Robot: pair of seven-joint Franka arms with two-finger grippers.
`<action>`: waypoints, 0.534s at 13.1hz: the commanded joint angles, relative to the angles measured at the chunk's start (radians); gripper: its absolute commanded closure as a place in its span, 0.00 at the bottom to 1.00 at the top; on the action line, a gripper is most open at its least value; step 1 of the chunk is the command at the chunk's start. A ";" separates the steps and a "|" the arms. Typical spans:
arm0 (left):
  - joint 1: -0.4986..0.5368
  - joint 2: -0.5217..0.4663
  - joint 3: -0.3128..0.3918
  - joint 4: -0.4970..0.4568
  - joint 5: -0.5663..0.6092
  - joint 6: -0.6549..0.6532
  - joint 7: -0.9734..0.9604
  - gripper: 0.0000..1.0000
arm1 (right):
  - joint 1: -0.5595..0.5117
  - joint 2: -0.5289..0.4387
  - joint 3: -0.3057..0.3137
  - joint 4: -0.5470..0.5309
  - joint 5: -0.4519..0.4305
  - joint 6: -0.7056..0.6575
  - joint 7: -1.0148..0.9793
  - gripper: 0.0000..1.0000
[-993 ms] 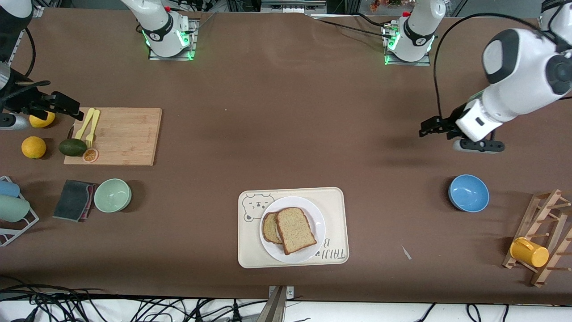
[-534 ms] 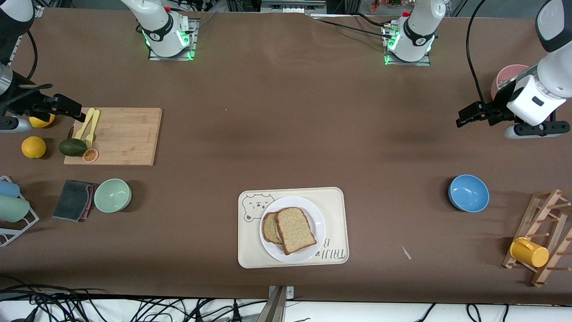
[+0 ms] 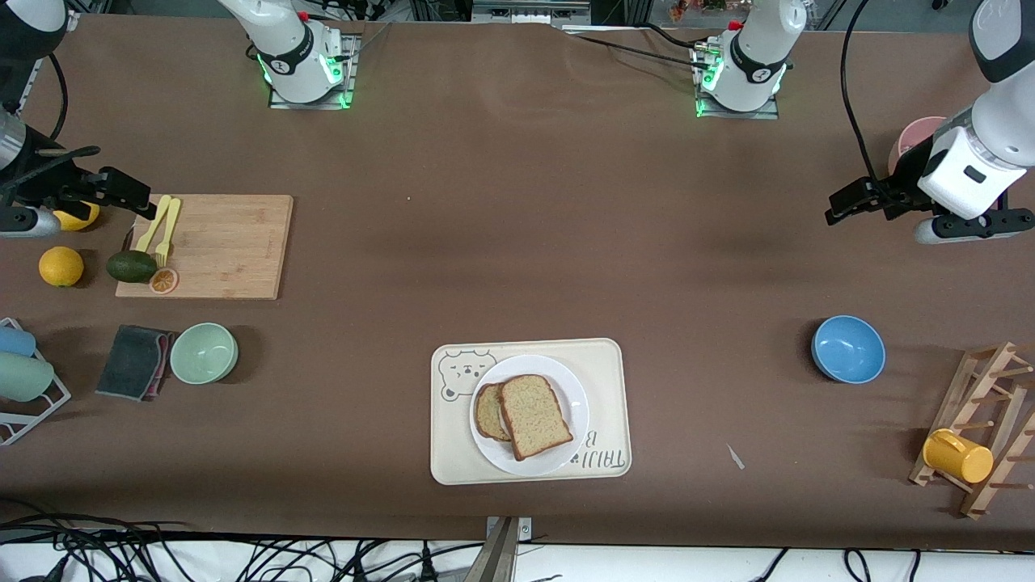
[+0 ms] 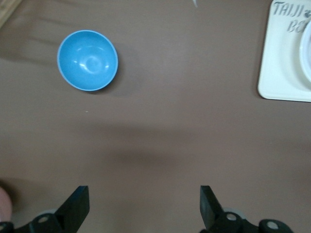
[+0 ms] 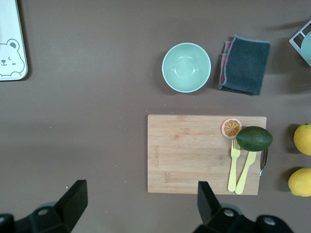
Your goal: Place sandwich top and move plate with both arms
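Brown table [image 3: 517, 242] held the cream tray [image 3: 602, 364] nearer the front camera; on it sat the plate [image 3: 570, 388], the sandwich top [image 3: 534, 416] lying on that; left gripper [image 3: 845, 206] hung wide open and empty above the blue bowl's [image 3: 847, 348] end; right gripper [image 3: 121, 192], equally spread, hovered beside the cutting board [image 3: 226, 242].

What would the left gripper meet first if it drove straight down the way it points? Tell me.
Probably only bare table: the left gripper, fingers open, points at brown surface, with the blue bowl and tray well off its line.
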 commanded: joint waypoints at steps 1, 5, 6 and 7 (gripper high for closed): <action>-0.001 -0.015 -0.012 0.026 0.103 -0.066 -0.036 0.00 | 0.005 -0.004 -0.003 0.008 -0.017 -0.014 0.025 0.00; 0.001 -0.090 -0.006 0.074 0.107 -0.189 -0.027 0.00 | -0.001 -0.011 -0.012 0.047 -0.012 -0.016 0.047 0.00; 0.001 -0.113 -0.012 0.068 0.107 -0.216 -0.024 0.00 | -0.001 -0.011 -0.012 0.049 -0.014 -0.014 0.047 0.00; 0.001 -0.118 -0.012 0.069 0.107 -0.230 -0.024 0.00 | -0.001 -0.013 -0.011 0.049 -0.015 -0.016 0.051 0.00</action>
